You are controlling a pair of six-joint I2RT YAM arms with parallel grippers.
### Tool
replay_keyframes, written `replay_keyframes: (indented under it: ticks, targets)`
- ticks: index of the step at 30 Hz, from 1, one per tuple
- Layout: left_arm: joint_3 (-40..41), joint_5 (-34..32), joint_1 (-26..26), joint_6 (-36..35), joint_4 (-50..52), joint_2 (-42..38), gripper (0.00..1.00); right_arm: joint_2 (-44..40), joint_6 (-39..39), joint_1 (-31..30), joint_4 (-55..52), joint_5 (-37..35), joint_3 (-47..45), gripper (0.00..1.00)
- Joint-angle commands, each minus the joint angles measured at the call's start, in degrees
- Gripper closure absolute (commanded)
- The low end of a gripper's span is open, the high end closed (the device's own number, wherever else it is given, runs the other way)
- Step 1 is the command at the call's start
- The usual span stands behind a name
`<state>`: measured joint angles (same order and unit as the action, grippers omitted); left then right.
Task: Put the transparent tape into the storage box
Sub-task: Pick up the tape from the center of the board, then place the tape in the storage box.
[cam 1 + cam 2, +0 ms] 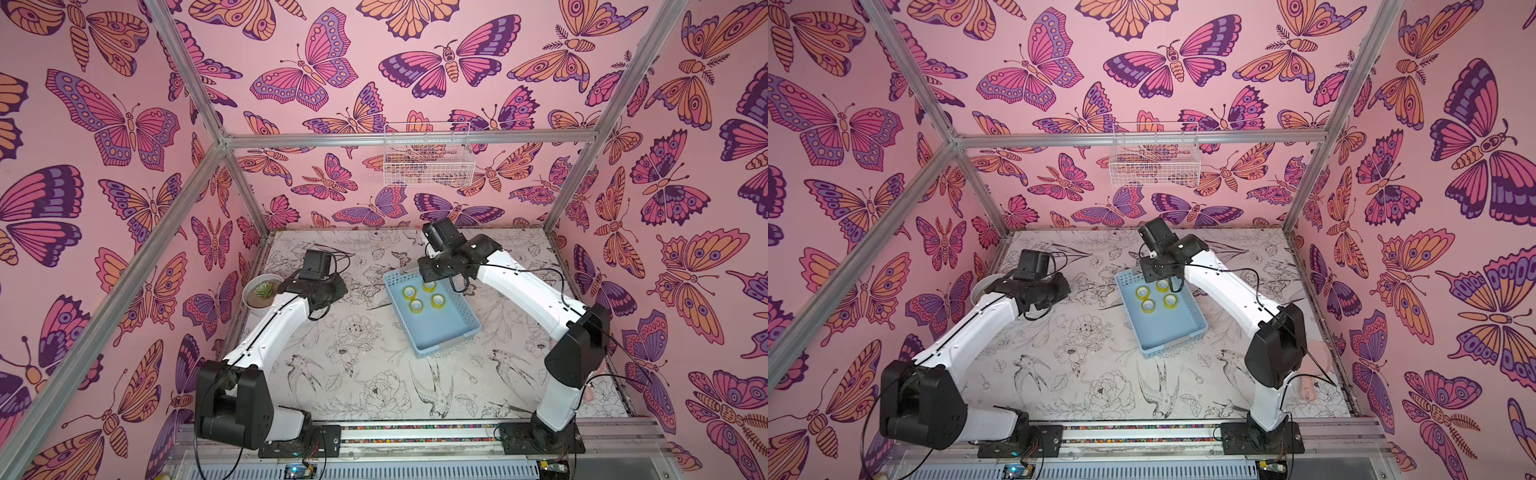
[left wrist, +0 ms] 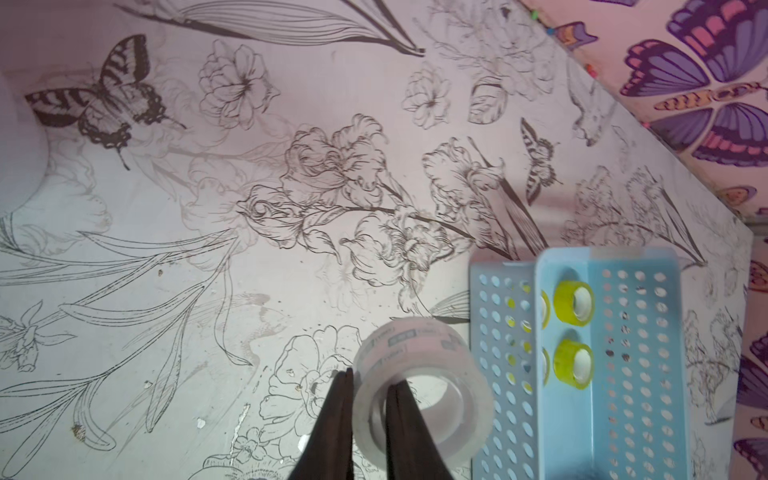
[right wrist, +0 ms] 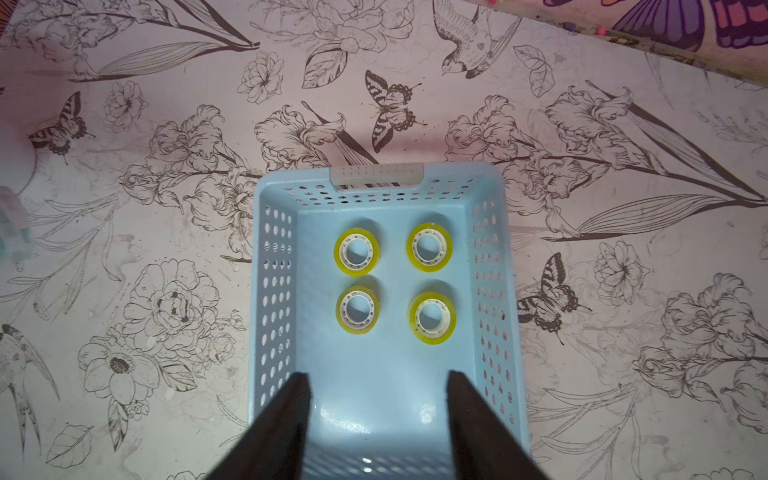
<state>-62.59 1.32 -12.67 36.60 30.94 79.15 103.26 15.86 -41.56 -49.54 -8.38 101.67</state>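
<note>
- The clear tape roll (image 2: 415,345) is pinched by the left pincer (image 2: 370,376), just beside the storage box (image 2: 640,332).
- The right pincer (image 3: 378,382) is held spread over the box, with four yellow rolls (image 3: 356,251) lying ahead.

The light blue rectangular plastic storage box (image 3: 494,266) has rows of round holes in its walls. The four small round tape rolls (image 3: 356,271) in it are yellow with white cores. The clear round tape roll (image 2: 415,345) carries faint grey print. The desk (image 1: 365,374) is off-white with black line-drawn flowers, birds and butterflies. The pink walls (image 1: 332,83) bear purple, orange and magenta butterflies. At left in a top view, a white round pot (image 1: 248,286) holds a green succulent (image 1: 263,289).
</note>
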Motion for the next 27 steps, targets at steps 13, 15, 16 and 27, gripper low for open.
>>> replay_keyframes:
  ticks: [13,15,16,27]
  targets:
    - [-11.4,0.1,-14.2,-8.3,11.0,0.1,1.0,-9.5,1.6,6.8,-0.2,-1.0,-8.3,0.05]
    - [-13.9,-0.4,-16.8,-10.1,13.1,1.8,1.0,-10.6,1.8,8.0,-0.1,-0.9,-9.5,0.04]
    - [-15.0,-0.5,-17.7,-10.7,14.0,2.7,1.0,-11.1,2.0,8.7,0.0,-0.8,-10.1,0.03]
    - [-23.1,0.6,-28.0,-15.5,16.0,15.6,1.0,-17.3,2.7,16.3,2.0,1.8,-15.4,0.01]
